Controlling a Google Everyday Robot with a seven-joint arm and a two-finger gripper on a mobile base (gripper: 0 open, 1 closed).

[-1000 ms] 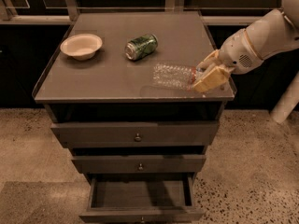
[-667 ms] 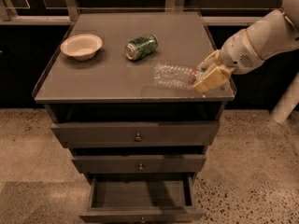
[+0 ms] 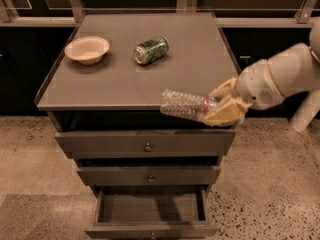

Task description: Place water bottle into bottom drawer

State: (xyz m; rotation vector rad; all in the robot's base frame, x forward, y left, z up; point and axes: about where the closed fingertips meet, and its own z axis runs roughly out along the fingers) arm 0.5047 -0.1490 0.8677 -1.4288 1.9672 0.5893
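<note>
Step in hand: transport; the water bottle (image 3: 184,104) is carried, not yet placed.
Pincer state: the pincer (image 3: 218,107) is clenched on the neck end of the water bottle, with the label band just at the fingers.
Pincer position: at the front right corner of the desk (image 3: 125,84), above the drawer fronts.
Bottle position: held over the front edge of the desk, apparently lifted clear of it, well above the bottom drawer (image 3: 150,209).
Long axis: roughly horizontal and parallel to the front edge of the desk, sloping slightly down toward the pincer.
Pointing: the base is directed to the view's left; the neck is directed to the right, into the pincer.
Drawer state: the bottom drawer is pulled out, with its box exposed; the two upper drawers are closed.
Next move (judged): the bottle is to be carried forward past the closed fronts, lowered into the open box, and released only when low inside.
</note>
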